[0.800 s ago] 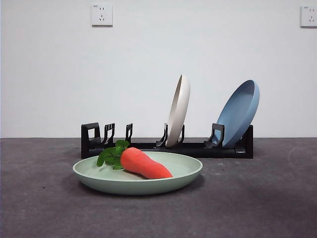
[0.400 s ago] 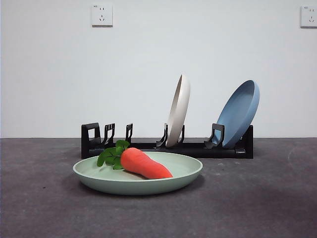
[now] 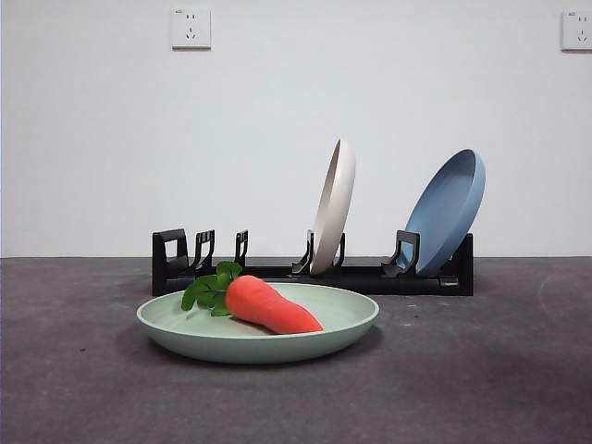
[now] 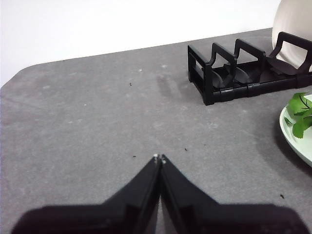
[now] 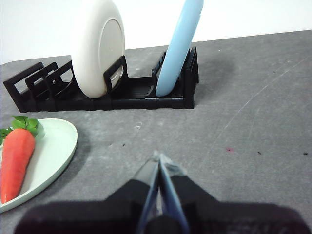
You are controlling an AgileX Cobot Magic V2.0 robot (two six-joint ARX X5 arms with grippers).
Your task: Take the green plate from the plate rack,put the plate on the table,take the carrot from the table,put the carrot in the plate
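Note:
The green plate point(image 3: 344, 319) lies flat on the table point(image 3: 481, 370) in front of the plate rack point(image 3: 370, 276). The carrot point(image 3: 268, 304) lies in the plate, leafy top to the left. The right wrist view shows the plate point(image 5: 53, 146), the carrot point(image 5: 14, 163) and the rack point(image 5: 141, 95). The left wrist view shows the plate's edge point(image 4: 295, 139) and the rack's end point(image 4: 219, 73). My left gripper point(image 4: 159, 158) is shut and empty above bare table. My right gripper point(image 5: 158, 158) is shut and empty, away from the plate. Neither shows in the front view.
A cream-beige plate point(image 3: 333, 205) and a blue plate point(image 3: 449, 211) stand upright in the rack's right half. The rack's left slots are empty. A white wall with two sockets point(image 3: 190, 28) is behind. The table's edge curves at the far left in the left wrist view point(image 4: 14, 78).

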